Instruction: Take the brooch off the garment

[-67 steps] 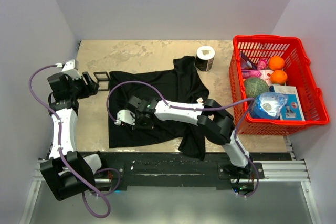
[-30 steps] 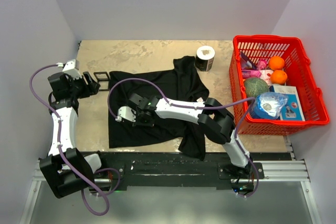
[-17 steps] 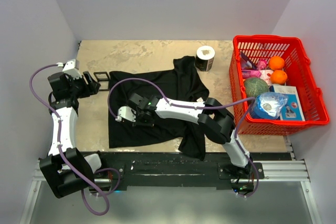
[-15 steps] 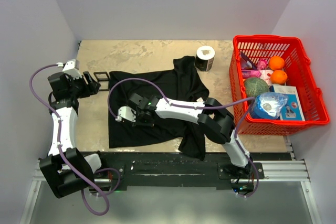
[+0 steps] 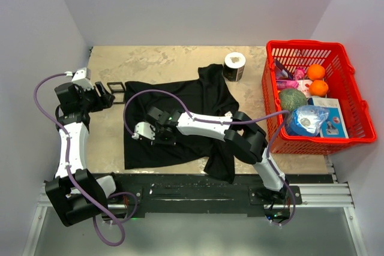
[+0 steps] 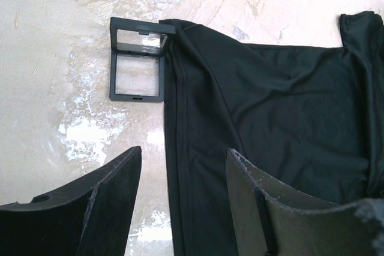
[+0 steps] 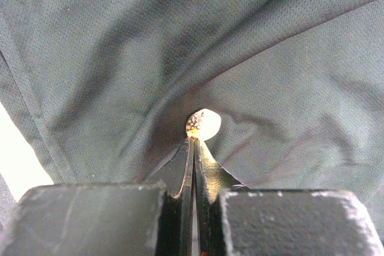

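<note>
The garment [image 5: 198, 97] is a black T-shirt spread on the table. The brooch [image 7: 204, 123] is a small pale-golden disc on the cloth [image 7: 120, 40] over the shirt's left part. My right gripper [image 7: 194, 141] is shut, its tips pinching the brooch's lower edge, and folds in the cloth radiate from that spot. From the top view the right gripper [image 5: 161, 138] hides the brooch. My left gripper [image 6: 183, 151] hangs open above the shirt's left hem [image 6: 174, 148], holding nothing, near the table's left edge [image 5: 107, 96].
A black square open frame [image 5: 116, 87] [image 6: 138, 67] lies just left of the shirt's far corner. A roll of paper [image 5: 234, 66] stands behind the shirt. A red basket [image 5: 345, 64] with fruit and packets sits at the right. A white-and-red label [image 5: 228, 114] shows on the shirt.
The right gripper shifted slightly away from the table's near edge about two seconds ago and has stayed put since. The left arm has not moved.
</note>
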### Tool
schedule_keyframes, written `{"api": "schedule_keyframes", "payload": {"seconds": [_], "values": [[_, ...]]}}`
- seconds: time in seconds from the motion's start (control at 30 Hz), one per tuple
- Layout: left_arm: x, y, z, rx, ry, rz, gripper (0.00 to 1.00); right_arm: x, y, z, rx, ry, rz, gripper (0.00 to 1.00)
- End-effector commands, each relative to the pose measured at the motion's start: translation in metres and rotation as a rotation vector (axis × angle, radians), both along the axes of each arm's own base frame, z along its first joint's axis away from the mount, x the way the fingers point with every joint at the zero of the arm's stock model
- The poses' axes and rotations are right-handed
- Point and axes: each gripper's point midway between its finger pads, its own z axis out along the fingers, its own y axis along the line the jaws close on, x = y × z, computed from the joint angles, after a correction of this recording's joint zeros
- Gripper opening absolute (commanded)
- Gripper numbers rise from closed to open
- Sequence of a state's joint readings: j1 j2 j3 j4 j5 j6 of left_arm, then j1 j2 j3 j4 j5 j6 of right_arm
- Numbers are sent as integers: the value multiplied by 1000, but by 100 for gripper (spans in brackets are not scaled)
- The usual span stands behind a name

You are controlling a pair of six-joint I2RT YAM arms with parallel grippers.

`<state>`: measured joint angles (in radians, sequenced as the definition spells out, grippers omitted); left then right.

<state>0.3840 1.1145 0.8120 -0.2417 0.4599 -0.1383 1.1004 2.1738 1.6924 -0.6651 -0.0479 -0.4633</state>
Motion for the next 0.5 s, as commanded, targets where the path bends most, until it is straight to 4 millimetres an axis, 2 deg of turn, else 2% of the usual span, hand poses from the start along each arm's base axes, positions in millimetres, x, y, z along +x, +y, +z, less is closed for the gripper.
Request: {"api": "schedule_keyframes", "payload": {"seconds": [0.0, 0.03, 0.07, 0.1, 0.23, 0.27, 0.33, 0.37, 0.47], "values": [[5, 3, 18, 24, -56, -6, 63, 5, 5, -2, 21, 12, -27, 2], [6, 3, 19, 24, -57, -9, 63, 7, 6, 2, 33, 6, -34, 9], [6, 3, 20, 24, -59, -9, 63, 7, 6, 5, 35, 3, -38, 23], [6, 3, 21, 24, -61, -10, 63, 8, 6, 9, 43, -2, -42, 26], [8, 0, 26, 20, -75, -30, 63, 9, 4, 35, 93, 16, -46, 32], [8, -1, 27, 16, -76, -36, 63, 7, 5, 49, 122, 21, -41, 34], [9, -5, 35, 19, -99, -68, 64, 8, 0, 59, 149, 40, -56, 39], [9, -6, 38, 21, -107, -76, 64, 9, -1, 70, 175, 45, -72, 39], [12, -8, 56, 64, -154, -123, 64, 23, -12, 88, 233, 98, -149, 40]]}}
